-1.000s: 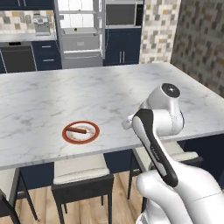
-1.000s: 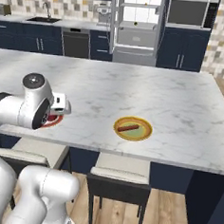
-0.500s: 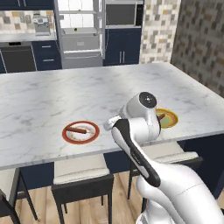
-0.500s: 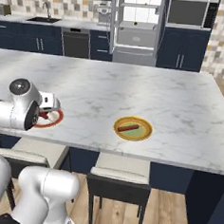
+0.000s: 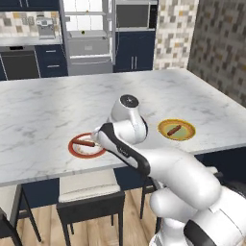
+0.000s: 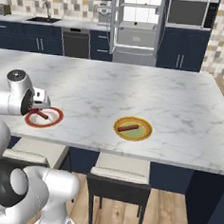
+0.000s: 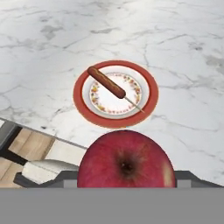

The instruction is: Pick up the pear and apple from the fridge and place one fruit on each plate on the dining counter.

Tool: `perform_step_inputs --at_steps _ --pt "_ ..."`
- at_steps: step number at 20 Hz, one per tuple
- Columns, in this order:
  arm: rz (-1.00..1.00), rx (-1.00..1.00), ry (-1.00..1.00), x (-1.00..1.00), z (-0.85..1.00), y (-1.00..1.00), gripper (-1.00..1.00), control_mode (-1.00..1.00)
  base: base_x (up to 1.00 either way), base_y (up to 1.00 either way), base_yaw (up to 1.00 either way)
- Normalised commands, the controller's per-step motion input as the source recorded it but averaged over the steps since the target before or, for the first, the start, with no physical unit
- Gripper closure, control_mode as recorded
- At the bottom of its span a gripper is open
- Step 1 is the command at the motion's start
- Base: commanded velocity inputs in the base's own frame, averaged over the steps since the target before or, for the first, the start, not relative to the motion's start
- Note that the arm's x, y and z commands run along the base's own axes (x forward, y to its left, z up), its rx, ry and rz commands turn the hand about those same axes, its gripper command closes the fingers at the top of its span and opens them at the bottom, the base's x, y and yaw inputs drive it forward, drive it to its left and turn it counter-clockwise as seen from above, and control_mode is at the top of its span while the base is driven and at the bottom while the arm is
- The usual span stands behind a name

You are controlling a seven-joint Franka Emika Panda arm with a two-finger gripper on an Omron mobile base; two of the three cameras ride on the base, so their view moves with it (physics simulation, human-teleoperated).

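Swung left since a second ago, the hand is held above the worktop's near edge, closed on the apple, which needs lowering onto the red-rimmed plate.

Dark navy cabinets line the far wall beneath a mosaic tile backsplash. A wood plank floor carries cream-cushioned dark stools. Lighting is even.

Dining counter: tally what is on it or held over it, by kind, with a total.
Plates: 2, red-rimmed plate and yellow-rimmed plate.
Skewered sausages: 2, one on the red-rimmed plate, one on the yellow-rimmed plate.
Apples: 1, the apple, held in the fingers.
Total: 5.
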Motion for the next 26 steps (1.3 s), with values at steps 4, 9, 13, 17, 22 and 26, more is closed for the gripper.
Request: perform_step_inputs --at_steps 4,9,13,17,22,26 --pt "0.00 0.03 0.00 0.73 -0.48 0.26 1.00 -1.00 0.00 0.00 0.00" --pt "0.00 0.04 0.05 0.72 -0.51 0.06 1.00 -1.00 0.00 0.00 0.00" --pt "0.00 0.00 0.18 0.51 -0.17 0.10 1.00 -1.00 0.00 0.00 0.00" --pt "0.00 0.00 0.17 0.50 -0.29 0.08 1.00 -1.00 0.00 0.00 0.00" --pt "0.00 0.00 0.03 0.51 -0.40 0.08 1.00 -1.00 0.00 0.00 0.00" --pt "-0.01 0.00 0.03 0.53 -0.44 0.15 1.00 -1.00 0.00 0.00 0.00"
